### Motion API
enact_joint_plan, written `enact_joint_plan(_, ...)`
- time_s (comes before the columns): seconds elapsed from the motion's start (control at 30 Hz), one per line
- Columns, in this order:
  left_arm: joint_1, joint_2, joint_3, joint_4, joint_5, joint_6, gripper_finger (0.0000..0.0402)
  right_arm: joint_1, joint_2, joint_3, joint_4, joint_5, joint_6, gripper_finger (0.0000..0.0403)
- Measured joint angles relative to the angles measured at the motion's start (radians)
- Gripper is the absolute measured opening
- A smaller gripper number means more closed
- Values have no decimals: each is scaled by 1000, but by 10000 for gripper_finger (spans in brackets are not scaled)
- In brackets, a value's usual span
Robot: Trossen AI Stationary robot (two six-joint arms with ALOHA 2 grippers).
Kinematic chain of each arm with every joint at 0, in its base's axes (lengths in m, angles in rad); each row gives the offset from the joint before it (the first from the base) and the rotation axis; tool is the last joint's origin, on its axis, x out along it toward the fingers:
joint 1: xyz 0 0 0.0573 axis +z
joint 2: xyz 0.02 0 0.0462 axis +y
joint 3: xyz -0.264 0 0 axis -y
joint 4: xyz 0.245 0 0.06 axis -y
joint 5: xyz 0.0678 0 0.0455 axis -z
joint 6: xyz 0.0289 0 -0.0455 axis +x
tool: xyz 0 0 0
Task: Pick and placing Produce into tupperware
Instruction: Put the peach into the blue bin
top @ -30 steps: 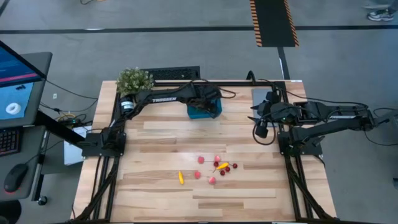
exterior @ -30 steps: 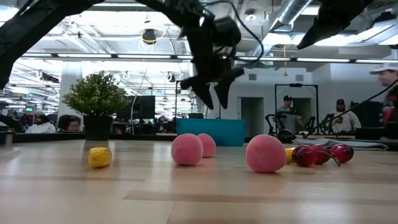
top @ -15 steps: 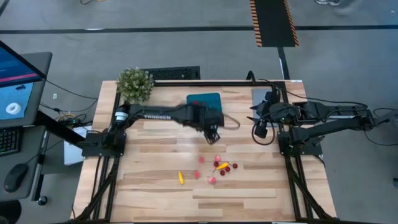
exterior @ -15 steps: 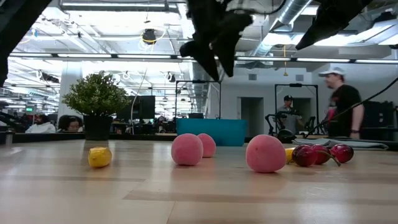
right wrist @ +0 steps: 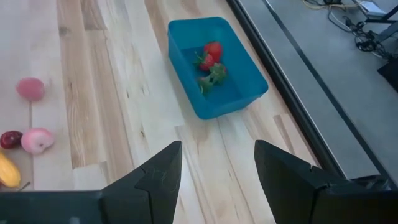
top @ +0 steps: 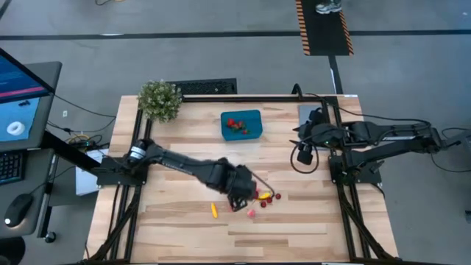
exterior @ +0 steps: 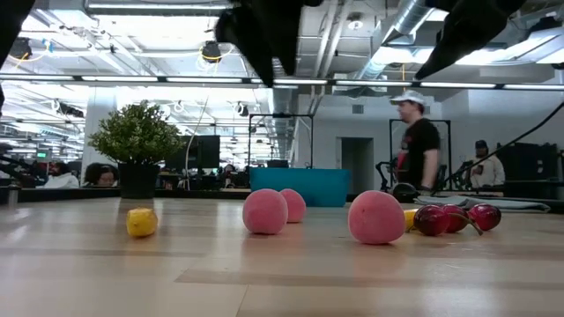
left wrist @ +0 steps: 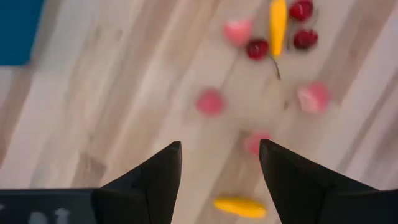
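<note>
Hovering your left gripper (left wrist: 219, 163) over the produce (left wrist: 211, 102), fingers spread, nothing pinched, pink piece (left wrist: 255, 142) between them. Right gripper (right wrist: 216, 163) waits spread too, tupperware (right wrist: 214, 68) ahead.

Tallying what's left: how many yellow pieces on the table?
2. One yellow piece lies alone; the other yellow piece sits by the cherries. The left arm may hide more.

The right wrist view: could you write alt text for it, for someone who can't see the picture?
A teal-blue tupperware sits on a light wooden table, holding red strawberries with green leafy tops. Pink pieces lie apart on the bare wood, and the right gripper, fingers apart and holding nothing, frames the foreground.
</note>
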Motion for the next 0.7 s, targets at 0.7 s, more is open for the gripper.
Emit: enact_joint_plan(0.7, -42, 1, -283, 292, 122, 73, 249, 0, 0, 0, -14, 0, -9, 225)
